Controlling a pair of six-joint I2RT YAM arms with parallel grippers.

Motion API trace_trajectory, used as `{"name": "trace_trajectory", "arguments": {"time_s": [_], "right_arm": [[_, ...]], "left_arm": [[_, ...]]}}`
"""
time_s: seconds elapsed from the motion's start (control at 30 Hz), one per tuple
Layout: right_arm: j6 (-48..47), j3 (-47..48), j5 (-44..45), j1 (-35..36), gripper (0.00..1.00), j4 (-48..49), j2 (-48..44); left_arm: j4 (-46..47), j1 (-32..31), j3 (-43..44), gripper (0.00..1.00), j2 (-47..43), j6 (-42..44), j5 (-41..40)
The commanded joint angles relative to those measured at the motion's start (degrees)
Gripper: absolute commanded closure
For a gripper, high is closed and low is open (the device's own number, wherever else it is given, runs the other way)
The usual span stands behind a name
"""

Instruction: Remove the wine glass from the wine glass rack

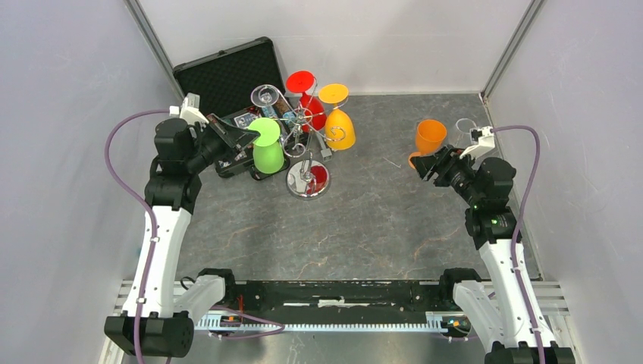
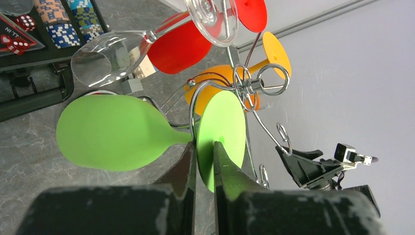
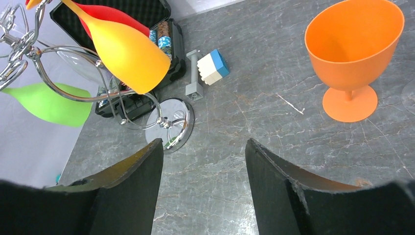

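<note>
The silver wine glass rack stands left of centre, with green, red, yellow and clear glasses hanging upside down from its hooks. My left gripper is at the green wine glass. In the left wrist view its jaws are shut on the glass's flat green foot, one finger on each face, with the bowl to the left. My right gripper hangs open over bare table, holding nothing.
An orange goblet stands upright beside my right gripper, with a clear glass behind it. A black case of chips lies behind the rack. A small blue-and-white block lies near the rack's round base.
</note>
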Motion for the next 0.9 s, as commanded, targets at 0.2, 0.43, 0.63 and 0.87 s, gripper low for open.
{"name": "trace_trajectory", "arguments": {"time_s": [0.2, 0.43, 0.63, 0.87], "right_arm": [[-0.6, 1.9, 2.7, -0.2, 0.33, 3.7, 1.5], [-0.5, 1.4, 2.8, -0.2, 0.33, 3.9, 1.2], [-0.4, 0.9, 2.6, -0.2, 0.33, 3.9, 1.2], [-0.5, 0.2, 2.5, -0.2, 0.33, 3.8, 0.9]], "left_arm": [[2.2, 0.2, 2.0, 0.98, -3.9, -5.0, -0.1], [3.8, 0.1, 4.4, 0.98, -5.0, -7.8, -2.3], [3.6, 0.1, 2.4, 0.91, -5.1, -7.5, -2.7], [1.2, 0.1, 2.6, 0.47, -5.2, -4.9, -2.7]]}}
